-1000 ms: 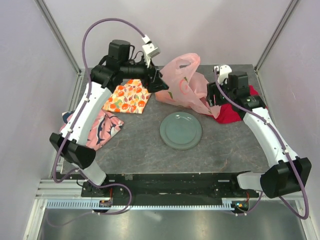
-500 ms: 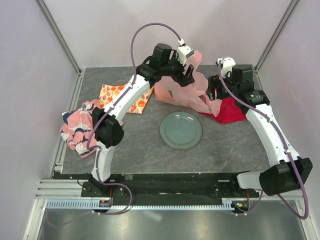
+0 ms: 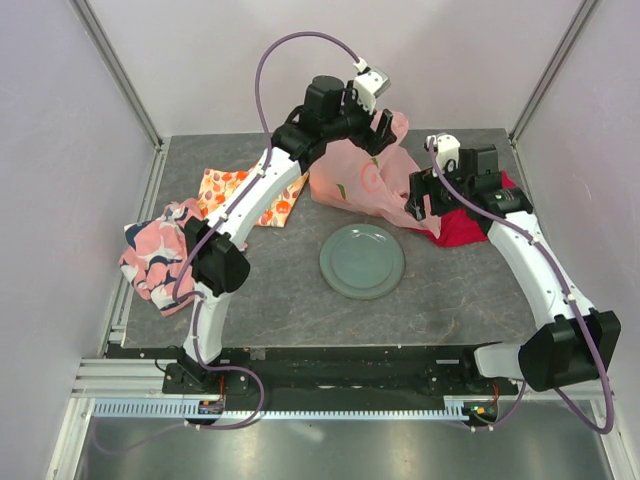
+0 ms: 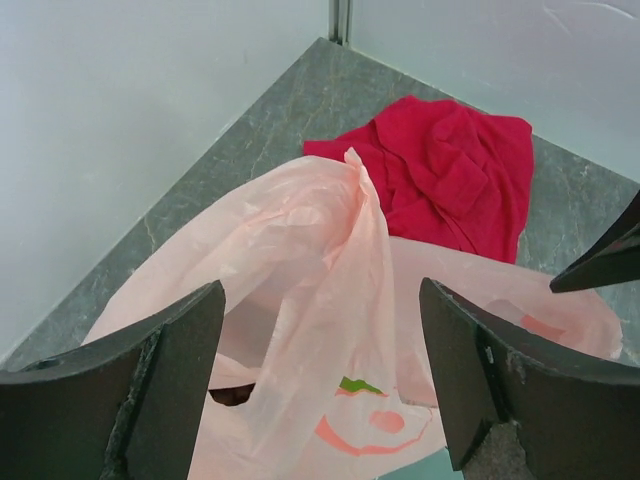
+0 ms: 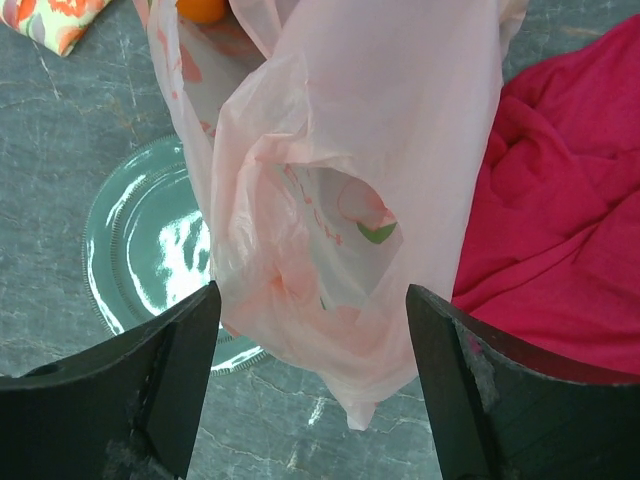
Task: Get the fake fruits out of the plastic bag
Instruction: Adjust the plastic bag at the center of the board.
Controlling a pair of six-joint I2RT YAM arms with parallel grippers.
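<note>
The pale-pink plastic bag (image 3: 362, 178) lies crumpled at the back of the table. In the left wrist view the bag (image 4: 320, 290) has a dark opening at lower left. In the right wrist view the bag (image 5: 340, 190) hangs between my fingers and an orange fruit (image 5: 200, 8) shows through its top. The other fruits are hidden. My left gripper (image 3: 383, 128) is open above the bag's far end, in its own view (image 4: 320, 400) too. My right gripper (image 3: 417, 196) is open at the bag's right end, its jaws either side of the bag's tip (image 5: 315, 390), not closed on it.
A teal plate (image 3: 362, 262) sits in front of the bag. A red cloth (image 3: 468, 222) lies under my right arm. A fruit-printed cloth (image 3: 222, 186) and a pink-and-navy cloth (image 3: 152, 252) lie at the left. Frame posts and walls stand close behind.
My left arm has swung from over the fruit-printed cloth across to the bag's far end. My right gripper has barely moved. The bag's raised handle has sagged.
</note>
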